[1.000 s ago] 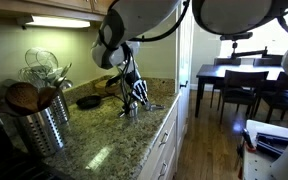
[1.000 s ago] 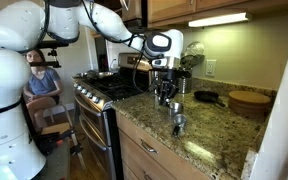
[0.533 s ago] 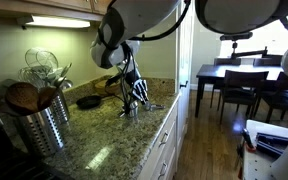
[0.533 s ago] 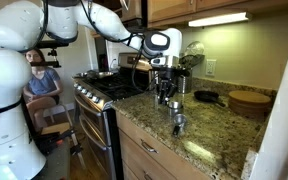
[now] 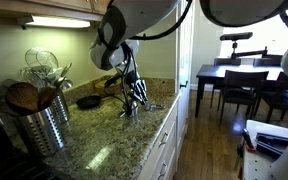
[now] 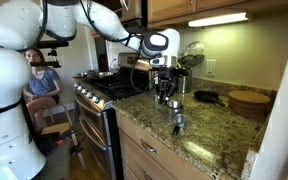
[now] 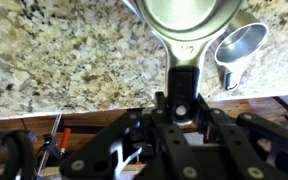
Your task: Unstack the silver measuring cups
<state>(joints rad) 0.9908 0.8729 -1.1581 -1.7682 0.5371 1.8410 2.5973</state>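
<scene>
1. No writing, label, brand or number can be read in any view, except on the held cup's handle.
2. The flat handle of the measuring cup point(image 7: 181, 62), held between the fingers point(image 7: 162, 108), shows the marking "1/2".
3. The second cup point(image 7: 240, 44), lying beside the fingers, shows nothing legible.

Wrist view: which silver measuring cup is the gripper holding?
The larger cup at top centre, its handle clamped in the gripper; the smaller cup lies apart on the counter, to its right.

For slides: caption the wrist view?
Gripper holds a measuring cup by its handle; second cup sits on granite counter.
</scene>
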